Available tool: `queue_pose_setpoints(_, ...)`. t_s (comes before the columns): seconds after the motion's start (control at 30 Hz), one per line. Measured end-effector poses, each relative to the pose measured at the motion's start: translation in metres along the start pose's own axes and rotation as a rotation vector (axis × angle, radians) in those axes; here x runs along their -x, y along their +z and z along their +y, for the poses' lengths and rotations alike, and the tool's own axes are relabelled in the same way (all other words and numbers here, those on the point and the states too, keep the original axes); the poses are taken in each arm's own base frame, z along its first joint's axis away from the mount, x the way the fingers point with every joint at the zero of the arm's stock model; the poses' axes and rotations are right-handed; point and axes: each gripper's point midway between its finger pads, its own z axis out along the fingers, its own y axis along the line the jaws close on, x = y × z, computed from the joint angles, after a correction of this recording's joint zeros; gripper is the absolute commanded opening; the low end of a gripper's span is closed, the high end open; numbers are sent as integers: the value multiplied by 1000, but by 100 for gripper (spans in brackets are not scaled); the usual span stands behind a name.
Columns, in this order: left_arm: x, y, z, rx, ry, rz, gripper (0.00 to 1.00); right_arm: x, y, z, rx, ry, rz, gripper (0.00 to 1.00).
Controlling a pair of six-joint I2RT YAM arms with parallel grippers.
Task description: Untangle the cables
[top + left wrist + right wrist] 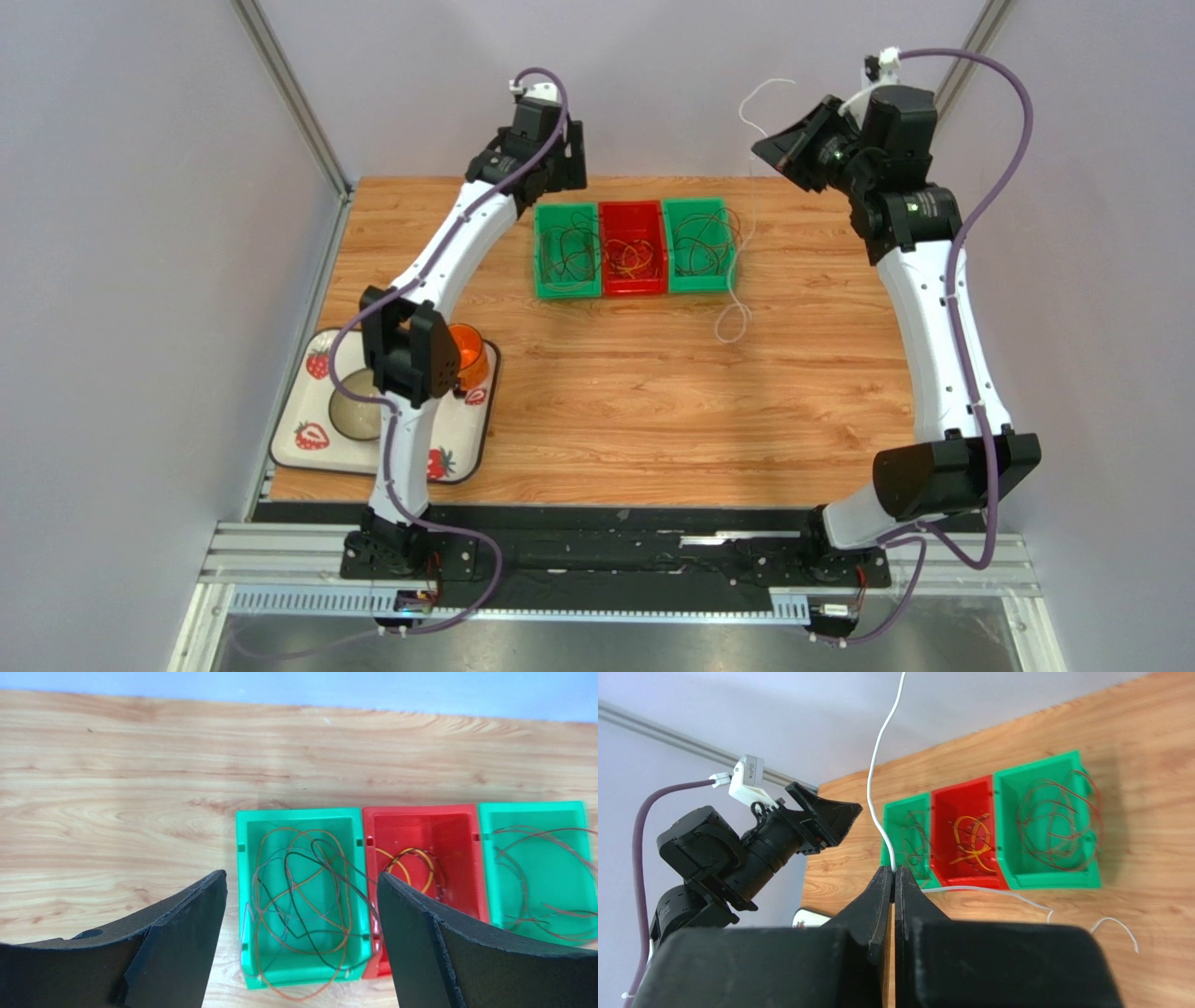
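Note:
Three bins stand in a row at the back of the table. The left green bin (pixel 565 252) holds orange, brown and black cables (pixel 302 903). The red bin (pixel 633 249) holds yellow and orange cables (pixel 410 868). The right green bin (pixel 699 247) holds dark red cables (pixel 540 882). My left gripper (pixel 302 877) is open and empty, and hovers above the left green bin (pixel 561 165). My right gripper (pixel 893 871) is raised right of the bins (pixel 786 147) and shut on a whitish cable (pixel 878 756). The cable rises above the jaws, and part of it lies on the table (pixel 732 319).
A strawberry-patterned tray (pixel 316 437) sits at the front left with a bowl (pixel 354 409) and an orange cup (pixel 470 353), partly behind my left arm. Grey walls close in the left, right and back sides. The left arm shows in the right wrist view (pixel 738 854).

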Motion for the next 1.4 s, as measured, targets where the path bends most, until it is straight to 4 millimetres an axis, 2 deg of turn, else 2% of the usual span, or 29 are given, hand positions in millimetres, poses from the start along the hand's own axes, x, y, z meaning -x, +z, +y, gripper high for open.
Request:
queue_pose_setpoints(0.13,12,-38,10,-9,-8,-10,87,9,-3,45,74,-55,-24,0)
queue_pose_setpoints(0.2,7,-57,18,-12,-5,9,87,17,-3,63,103,-79,-39,0)
queue_pose_setpoints(0.3,-9,-88,29,-23,2,49,86,30,2,79,129,-105,-64,0)
queue_pose_setpoints(0.57,-60,-166,54,-77,13,139,85,46,45,77,118,-137,-87,0)
queue_pose_setpoints(0.67,-84,-200,70,-79,31,162,84,52,61,75,118,-153,-102,0)
queue_pose_setpoints(0.9,-125,-258,106,-66,99,159,85,62,75,65,102,-196,-151,0)
queue_pose_setpoints(1.1,-156,-276,135,-15,133,117,85,61,95,47,81,-209,-150,0)
queue_pose_setpoints(1.27,-159,-273,145,35,135,100,84,56,115,38,93,-214,-138,0)
queue_pose_setpoints(1.4,-156,-271,148,58,134,84,83,57,127,39,117,-219,-144,0)
